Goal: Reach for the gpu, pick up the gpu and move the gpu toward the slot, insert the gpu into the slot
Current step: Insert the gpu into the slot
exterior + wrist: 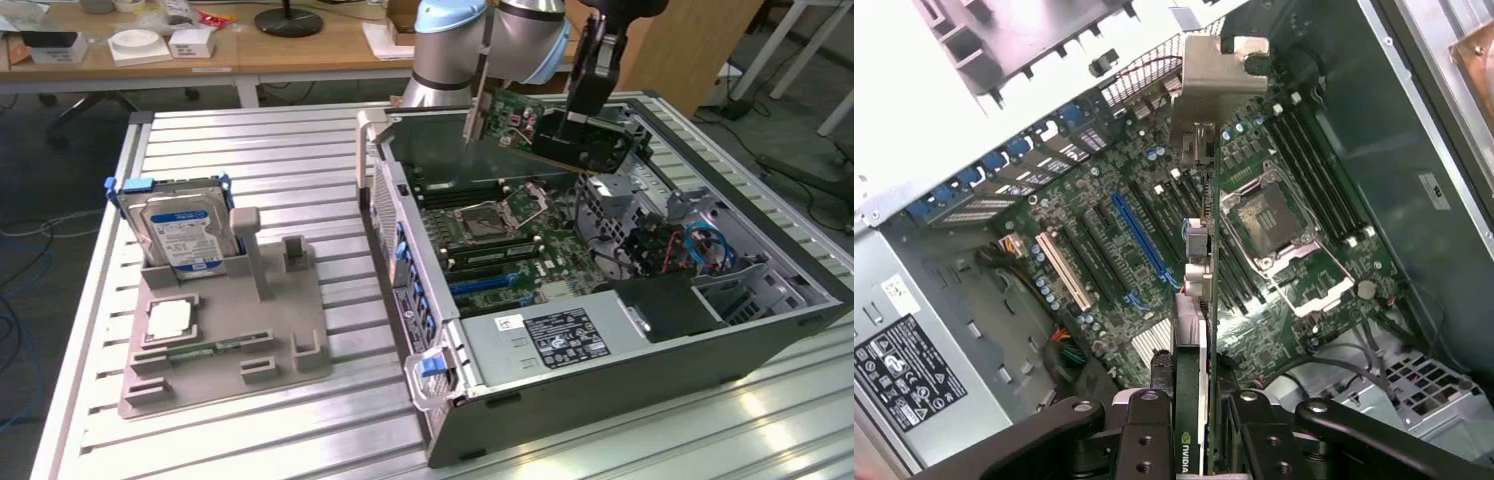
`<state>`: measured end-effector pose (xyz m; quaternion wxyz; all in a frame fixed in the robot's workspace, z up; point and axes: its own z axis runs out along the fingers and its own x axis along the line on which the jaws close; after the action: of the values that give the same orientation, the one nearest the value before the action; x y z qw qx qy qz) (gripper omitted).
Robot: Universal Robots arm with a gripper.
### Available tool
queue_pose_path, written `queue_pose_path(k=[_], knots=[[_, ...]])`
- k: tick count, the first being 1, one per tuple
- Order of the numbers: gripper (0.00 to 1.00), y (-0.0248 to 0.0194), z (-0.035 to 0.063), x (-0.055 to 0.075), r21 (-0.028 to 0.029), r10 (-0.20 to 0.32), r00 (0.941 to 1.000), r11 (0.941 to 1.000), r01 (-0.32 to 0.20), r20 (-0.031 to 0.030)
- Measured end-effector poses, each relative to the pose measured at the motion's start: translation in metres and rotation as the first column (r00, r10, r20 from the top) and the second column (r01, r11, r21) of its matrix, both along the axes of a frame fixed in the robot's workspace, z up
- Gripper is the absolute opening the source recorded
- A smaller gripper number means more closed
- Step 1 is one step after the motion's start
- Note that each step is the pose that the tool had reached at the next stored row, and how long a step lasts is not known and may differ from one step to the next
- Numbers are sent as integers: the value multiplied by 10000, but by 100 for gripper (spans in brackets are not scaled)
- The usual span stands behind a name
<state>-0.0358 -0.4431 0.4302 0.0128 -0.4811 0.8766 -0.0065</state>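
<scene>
Black, clamped tight on the gpu (514,118), holds it edge-down over the open computer case (601,400), with the blue slot (1144,240) of the green motherboard (1086,195) below the gripper (1192,425).

**A:** The worktop (267,150) looks like bare ribbed aluminium, brushed, with bright glare near the front.

**B:** Yes. The grey holder (220,375) on it is matt moulded plastic. The hard drive (180,225) has a shiny metal shell and a glossy label.

**A:** And the case (641,370)?

**B:** Dark sheet metal, matt finish. Inside, the slot (1144,240) is smooth blue plastic on a green lacquered motherboard (1069,190).

**A:** The gpu (1192,340) has a dull silver metal bracket (1216,75). The claw (1199,430) is matt black, smooth.
</scene>
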Motion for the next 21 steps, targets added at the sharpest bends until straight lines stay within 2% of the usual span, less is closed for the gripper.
queue_pose_path(k=[6, 12, 17, 21], knots=[[26, -3, -1, 0, 0, 572, 9984, 9984, -572, 0], [26, -5, -1, 0, 0, 1148, 9934, 9934, -1148, 0], [26, -8, -1, 0, 0, 1651, 9863, 9863, -1651, -1], [26, -11, -2, 0, 0, 2074, 9783, 9783, -2074, 0]])
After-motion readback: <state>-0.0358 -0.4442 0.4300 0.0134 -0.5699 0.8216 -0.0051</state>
